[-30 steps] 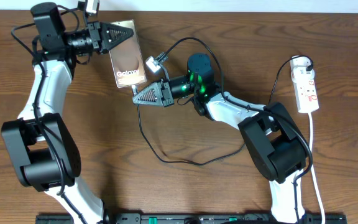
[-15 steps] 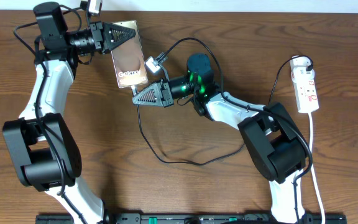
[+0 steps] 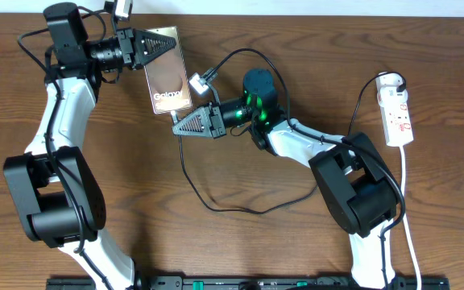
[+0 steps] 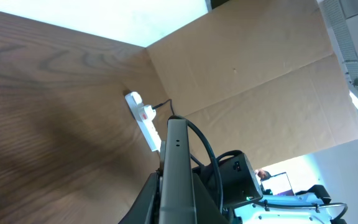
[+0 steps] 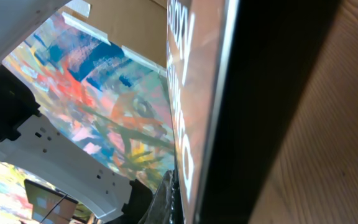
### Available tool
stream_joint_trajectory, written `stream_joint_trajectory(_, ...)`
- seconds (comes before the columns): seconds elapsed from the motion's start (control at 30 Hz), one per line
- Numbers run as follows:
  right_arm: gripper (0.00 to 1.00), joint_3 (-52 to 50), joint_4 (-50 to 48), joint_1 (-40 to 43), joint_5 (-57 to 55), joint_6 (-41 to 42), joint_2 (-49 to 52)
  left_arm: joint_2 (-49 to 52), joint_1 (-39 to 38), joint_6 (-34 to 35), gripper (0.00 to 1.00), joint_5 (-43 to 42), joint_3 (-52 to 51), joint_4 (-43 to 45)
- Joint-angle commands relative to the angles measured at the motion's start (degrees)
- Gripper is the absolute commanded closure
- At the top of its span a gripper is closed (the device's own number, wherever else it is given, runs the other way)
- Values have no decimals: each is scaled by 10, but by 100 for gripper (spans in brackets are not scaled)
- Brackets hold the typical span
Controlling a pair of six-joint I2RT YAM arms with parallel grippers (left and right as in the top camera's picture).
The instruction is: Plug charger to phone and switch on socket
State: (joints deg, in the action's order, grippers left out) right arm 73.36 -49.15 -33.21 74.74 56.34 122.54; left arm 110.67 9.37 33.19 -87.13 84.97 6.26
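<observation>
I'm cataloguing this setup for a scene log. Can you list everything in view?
phone: one, brown-black with white lettering, upper left, held by the left fingers
charger cable: one, thin, black, looping across mid-table from the right fingers toward the power strip
power strip: one, white with red marks, far right, white cord trailing down
table: one, brown wood
cardboard wall: tan, beyond the table
left fingers: black, shut on the phone
right fingers: black, shut, at the phone's lower end
</observation>
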Motion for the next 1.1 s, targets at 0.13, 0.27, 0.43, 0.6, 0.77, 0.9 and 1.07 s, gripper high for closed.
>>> stream_joint_trajectory(0.13, 99, 12, -3, 13, -11, -11, -3, -17, 23, -1, 93, -29, 4, 1)
stream_joint_trajectory(0.27, 99, 12, -3, 13, -11, -11, -3, -17, 18, -1, 93, -29, 4, -2)
stream_joint_trajectory(0.43, 99, 12, -3, 12, -20, -11, -3, -17, 5, -1, 93, -29, 4, -2)
stream_joint_trajectory(0.6, 99, 12, -4, 12, -33, -10, -3, -17, -5, -1, 93, -29, 4, -2)
stream_joint_trajectory(0.77, 99, 12, -4, 12, -47, -6, -3, -17, -8, -1, 93, -29, 4, -2)
stream_joint_trajectory(0.9, 99, 12, -4, 12, -58, -4, -3, -17, -8, -1, 92, -29, 3, -2)
stream_joint_trajectory(1.07, 99, 12, -4, 12, -69, -2, -3, -17, -8, -1, 92, -28, 3, -2)
